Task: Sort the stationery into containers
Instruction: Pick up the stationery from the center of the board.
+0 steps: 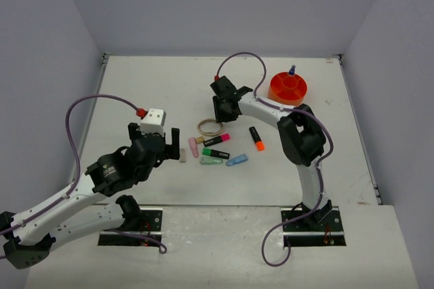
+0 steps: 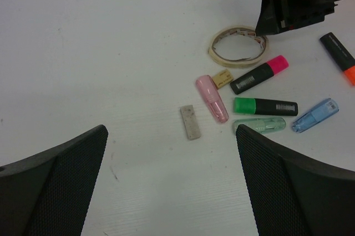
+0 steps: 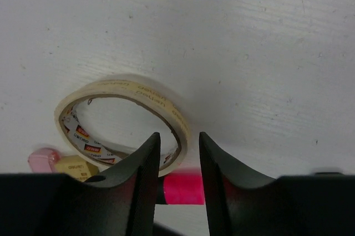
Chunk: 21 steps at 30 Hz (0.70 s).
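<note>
The stationery lies in a cluster mid-table. It holds a beige tape ring (image 1: 209,127), pink highlighter (image 1: 217,140), green highlighter (image 1: 215,152), orange highlighter (image 1: 256,138), pale green clip (image 1: 211,161), blue clip (image 1: 237,160), pink eraser (image 1: 194,147) and beige eraser (image 1: 182,155). The orange tub (image 1: 287,92) stands at the far right with a blue highlighter (image 1: 291,70) upright in it. My right gripper (image 3: 179,136) is closing. Its jaws straddle the right wall of the tape ring (image 3: 133,87), one finger inside and one outside. My left gripper (image 2: 171,133) is open and empty, just short of the beige eraser (image 2: 191,121).
A small beige eraser (image 2: 223,78) lies between the pink eraser (image 2: 212,98) and the tape ring (image 2: 237,45). The pink highlighter's cap (image 3: 183,188) shows below my right jaws. The right arm's elbow (image 1: 302,136) stands near the orange highlighter. Grey walls surround the table.
</note>
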### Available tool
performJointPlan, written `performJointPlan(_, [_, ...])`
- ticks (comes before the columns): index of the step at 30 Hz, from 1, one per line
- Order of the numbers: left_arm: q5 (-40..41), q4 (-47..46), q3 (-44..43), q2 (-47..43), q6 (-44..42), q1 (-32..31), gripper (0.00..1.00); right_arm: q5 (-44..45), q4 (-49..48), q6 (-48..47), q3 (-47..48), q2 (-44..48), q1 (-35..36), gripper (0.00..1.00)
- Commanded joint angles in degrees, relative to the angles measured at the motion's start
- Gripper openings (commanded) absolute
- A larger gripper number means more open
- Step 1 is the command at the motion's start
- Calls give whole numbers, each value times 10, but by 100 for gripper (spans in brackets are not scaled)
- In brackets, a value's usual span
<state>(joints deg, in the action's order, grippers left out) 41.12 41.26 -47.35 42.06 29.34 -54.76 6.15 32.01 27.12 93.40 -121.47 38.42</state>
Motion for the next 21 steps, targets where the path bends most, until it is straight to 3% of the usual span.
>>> performJointPlan(1, [3,-17,-5,-7,-11,3,100,31,17,15,30,-30,12,34])
performJointPlan(8, [4,-17,-4,-11,-10,3,100,53,46,20,51,-37,15,29])
performJointPlan(10, [4,-16,-5,-12,-10,3,100,45,49,19,54,-43,15,20])
performJointPlan(12, [4,-16,-5,-13,-10,3,100,40,39,20,42,-36,16,2])
performJointPlan(13, [5,-16,-5,-14,-9,2,100,40,35,21,37,-31,15,0])
performJointPlan(21, [10,-1,-24,-6,18,3,100,80,48,-3,52,46,16,0])
